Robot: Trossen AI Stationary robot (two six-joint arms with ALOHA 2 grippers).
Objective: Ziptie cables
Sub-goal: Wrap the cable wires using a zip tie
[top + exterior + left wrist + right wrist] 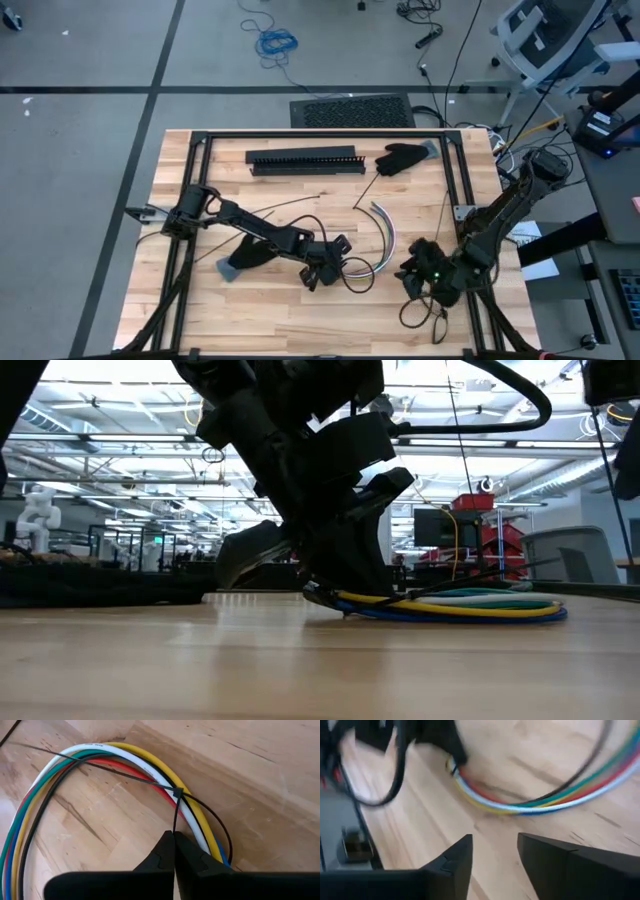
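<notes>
On my high view the left arm reaches from the table's left edge toward lower centre, its left gripper (322,272) low over the cables (385,225). My left wrist view shows those fingers (160,857) pinched fully together on the loop of a thin black zip tie (174,812). Its head sits on the curved bundle of white, yellow, red, green, blue and black wires, and its long free end runs to the upper left of that frame.

In the low view the bundle lies flat on the wood, right of centre, partly under the gripper.

Bare wood lies open along the table's (200,310) lower left. The black slotted bar (305,161) lies near the upper edge, a dark glove (400,157) just right of it.

At lower right the right gripper (425,272) sits close to the table's right frame rail. Its fingers (455,857) stand apart over bare wood, holding nothing, with the bundle beyond them.
</notes>
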